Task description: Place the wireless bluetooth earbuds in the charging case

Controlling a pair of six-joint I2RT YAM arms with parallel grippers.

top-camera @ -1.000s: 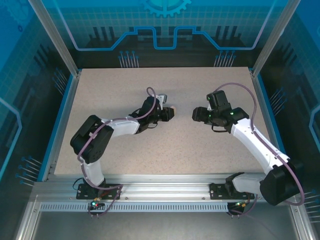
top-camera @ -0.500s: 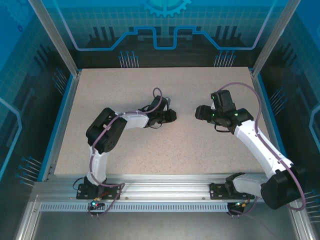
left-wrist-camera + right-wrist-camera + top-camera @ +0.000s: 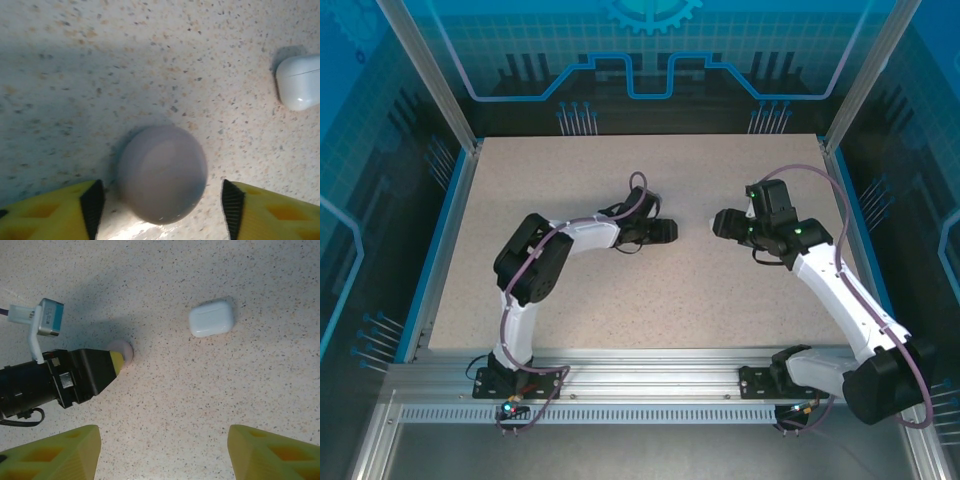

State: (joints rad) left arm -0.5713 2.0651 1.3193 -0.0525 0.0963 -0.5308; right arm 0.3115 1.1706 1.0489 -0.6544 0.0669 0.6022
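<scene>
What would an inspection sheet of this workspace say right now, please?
Surface: speckled beige table, flat.
Job's things: white case, closed, lying flat; round pale piece on the table, apart from the case; what it is, cannot tell.
Clutter: nothing seen.
Grippers: left gripper open, straddling the round pale piece, neither pad touching it; right gripper open, nothing between its fingers.
Cables: purple cable arching over the right arm, off the table; a similar one on the left arm.
Surroundings: metal frame; blue panels.
</scene>
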